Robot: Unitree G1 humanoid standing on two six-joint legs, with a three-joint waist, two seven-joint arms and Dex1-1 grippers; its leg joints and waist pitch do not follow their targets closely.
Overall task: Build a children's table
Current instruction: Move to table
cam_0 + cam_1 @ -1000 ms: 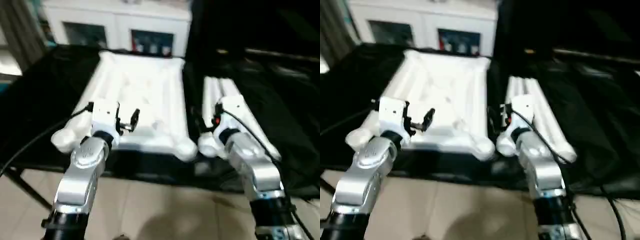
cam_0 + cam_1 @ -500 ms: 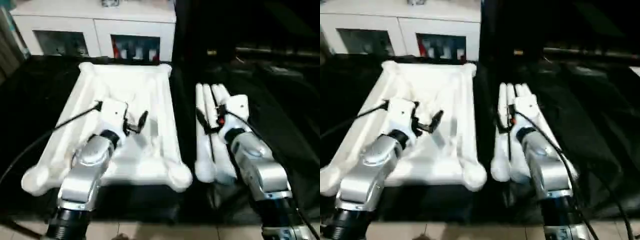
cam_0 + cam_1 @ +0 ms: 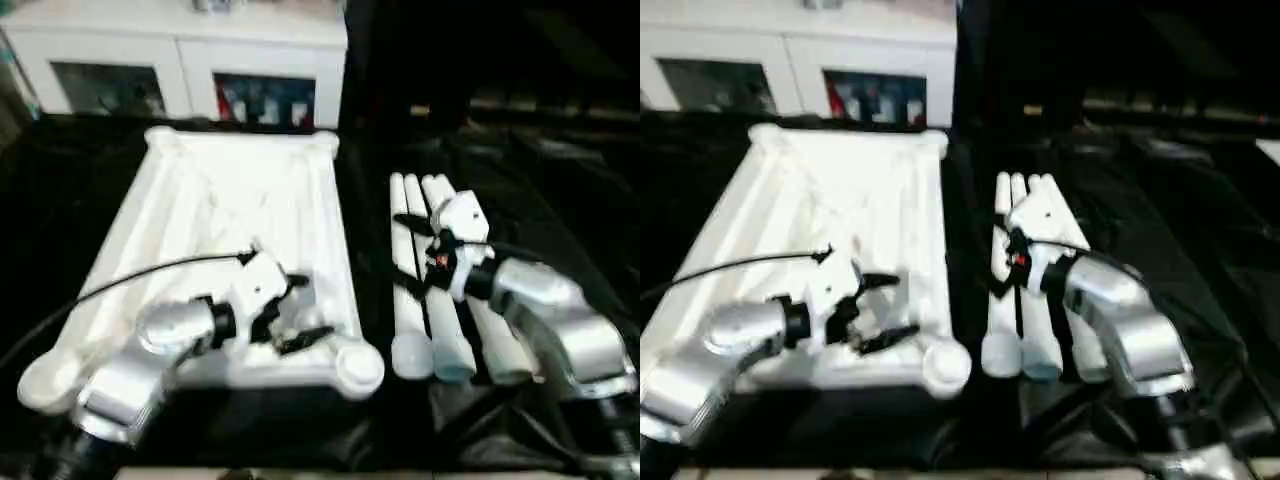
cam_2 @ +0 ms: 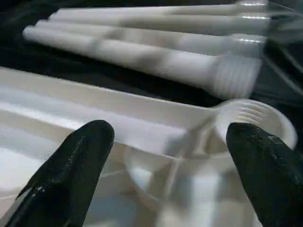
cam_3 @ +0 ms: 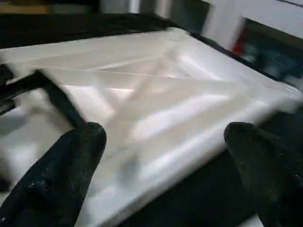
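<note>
The tabletop (image 3: 240, 240) lies underside up on the black-draped bench (image 3: 60, 190), its long axis running away from the robot and its rounded corner sockets at the four corners. The four legs (image 3: 430, 280) lie side by side just to its right, parallel to it, threaded ends toward the robot. The right pincer (image 3: 420, 255) hangs over the legs, fingers spread and empty, pointing across at the tabletop, so this arm is the nearer one for a leg pickup. The left pincer (image 3: 300, 315), also spread and holding nothing, hovers over the tabletop's near right socket (image 3: 355, 365), facing the legs. The far legs partly hide behind the right forearm, and motion blur softens the tabletop's ribbing
</note>
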